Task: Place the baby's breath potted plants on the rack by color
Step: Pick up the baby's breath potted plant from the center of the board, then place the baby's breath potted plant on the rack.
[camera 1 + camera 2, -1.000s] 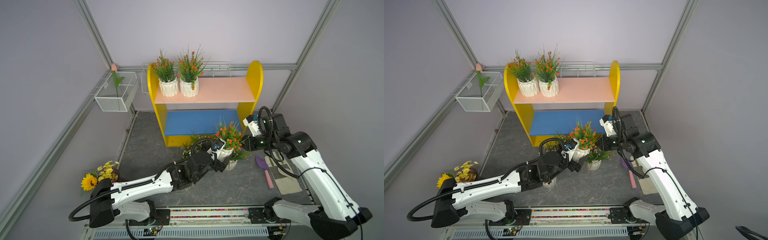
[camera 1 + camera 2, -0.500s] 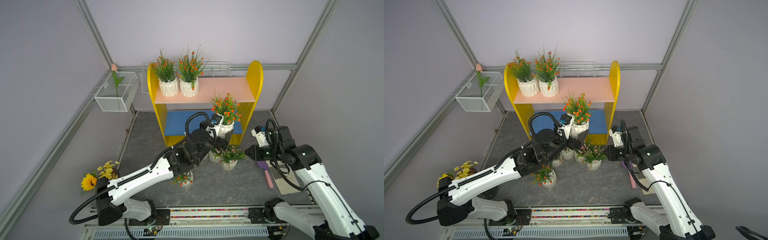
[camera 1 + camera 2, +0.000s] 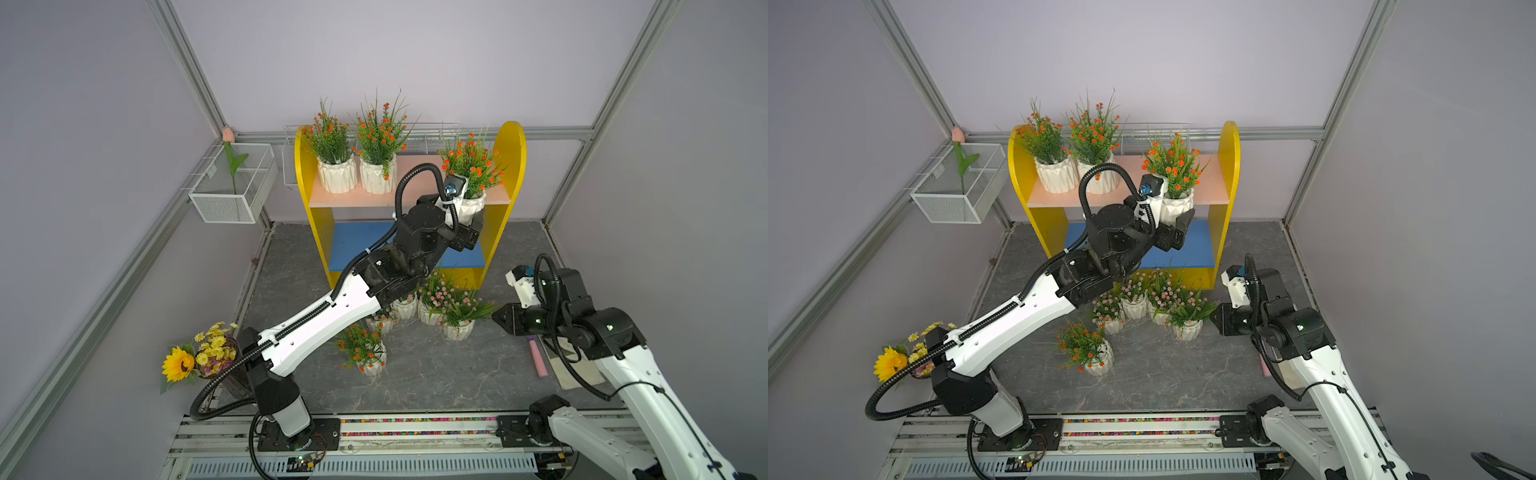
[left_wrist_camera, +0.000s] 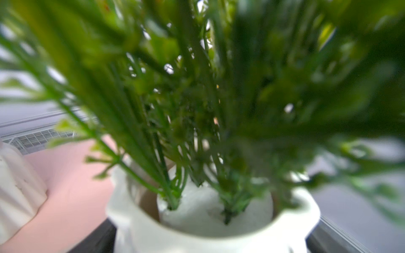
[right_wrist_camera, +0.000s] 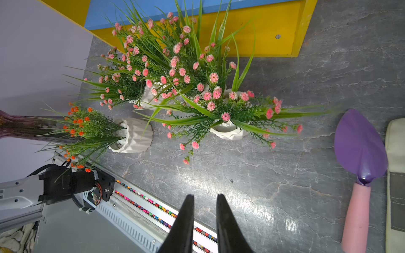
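Lifted higher, orange plant [image 3: 471, 166] (in left pincer [image 3: 467, 216]) reaches rack's pink board [image 3: 357, 198].

Left arm [image 3: 328, 316] outstretched, right end effector [image 5: 205, 196] ajar

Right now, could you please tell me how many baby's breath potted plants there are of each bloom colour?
orange-bloom pots: 4
pink-bloom pots: 4
Total: 8
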Robot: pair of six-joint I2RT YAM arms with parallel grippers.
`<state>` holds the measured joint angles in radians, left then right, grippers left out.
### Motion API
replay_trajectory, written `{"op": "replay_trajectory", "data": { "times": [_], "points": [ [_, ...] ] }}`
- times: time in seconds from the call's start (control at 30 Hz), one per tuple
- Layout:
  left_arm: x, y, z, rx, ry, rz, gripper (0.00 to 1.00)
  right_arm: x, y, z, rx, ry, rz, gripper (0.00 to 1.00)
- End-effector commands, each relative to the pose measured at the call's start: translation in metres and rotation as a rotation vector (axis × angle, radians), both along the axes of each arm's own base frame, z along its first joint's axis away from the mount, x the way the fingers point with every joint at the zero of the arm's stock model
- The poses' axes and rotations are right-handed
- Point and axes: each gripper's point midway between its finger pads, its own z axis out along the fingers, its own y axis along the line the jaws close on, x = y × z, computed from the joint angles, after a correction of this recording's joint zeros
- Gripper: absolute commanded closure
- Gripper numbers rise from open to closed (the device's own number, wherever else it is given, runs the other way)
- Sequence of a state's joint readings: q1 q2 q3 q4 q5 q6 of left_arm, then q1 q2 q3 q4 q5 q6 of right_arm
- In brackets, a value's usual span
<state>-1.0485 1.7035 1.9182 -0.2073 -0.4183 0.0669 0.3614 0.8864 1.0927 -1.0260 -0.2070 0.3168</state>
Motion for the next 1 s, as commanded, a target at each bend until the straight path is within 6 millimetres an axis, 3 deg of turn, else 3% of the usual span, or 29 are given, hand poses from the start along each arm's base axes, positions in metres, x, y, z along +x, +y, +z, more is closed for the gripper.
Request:
{"op": "replay_trajectory", "data": {
  "times": [0.0, 0.4, 0.7, 0.97],
  "points": [
    [0.01, 0.008, 0.04, -0.064, -0.069, 0.047, 0.6, -0.004, 0.0, -0.003, 0.027, -0.001, -0.012, 0.78],
    [0.071, 0.013, 0.042, -0.122, -0.056, 0.196, 0.61, -0.012, -0.006, -0.005, 0.016, -0.006, -0.024, 0.77],
    [0.101, 0.032, 0.03, -0.129, -0.04, 0.305, 0.61, -0.013, -0.009, -0.009, 0.003, -0.005, -0.035, 0.77],
    [0.116, 0.044, 0.017, -0.132, -0.008, 0.369, 0.61, -0.012, -0.009, -0.008, 0.004, -0.007, -0.037, 0.77]
  ]
}}
